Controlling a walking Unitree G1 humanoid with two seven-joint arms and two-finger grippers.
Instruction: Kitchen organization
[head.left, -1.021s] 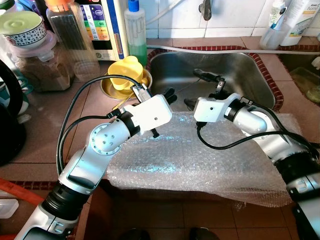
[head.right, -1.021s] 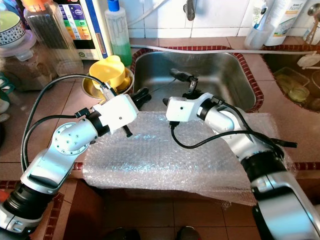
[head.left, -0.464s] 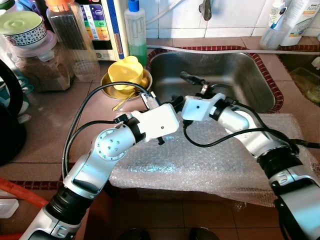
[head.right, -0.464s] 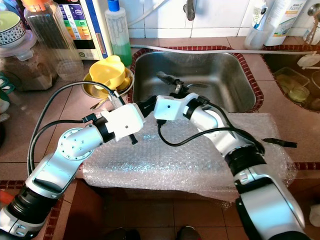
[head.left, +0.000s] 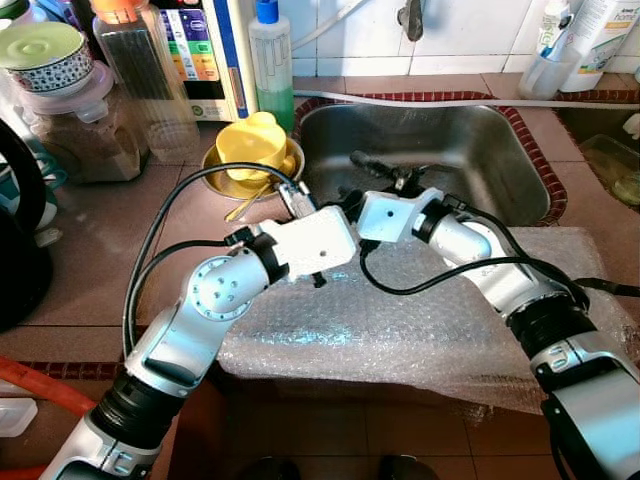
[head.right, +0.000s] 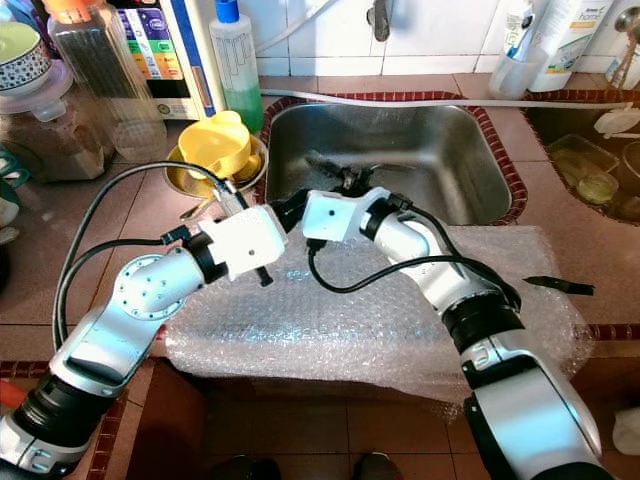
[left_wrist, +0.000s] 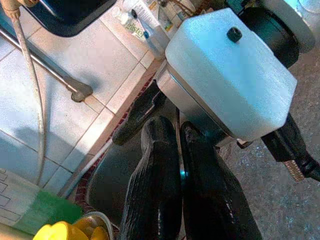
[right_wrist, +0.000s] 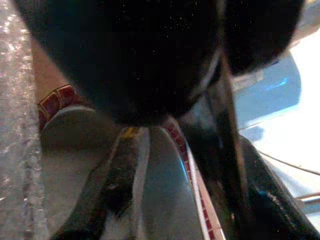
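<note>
Here left gripper (left_wrist: 172, 150) fingers closed on a thin, long object, touching right gripper (head.left: 378, 175); its state unclear.

Right end effector (head.right: 330, 178) swung leftward (meeting left end effector (head.right: 290, 208)).

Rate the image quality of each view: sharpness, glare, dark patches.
Eye views: sharp and evenly lit, with glare on the bubble wrap and steel sink. Left wrist view: left claw soft but readable. Right wrist view: heavily blurred, a dark out-of-focus mass across the top.
</note>
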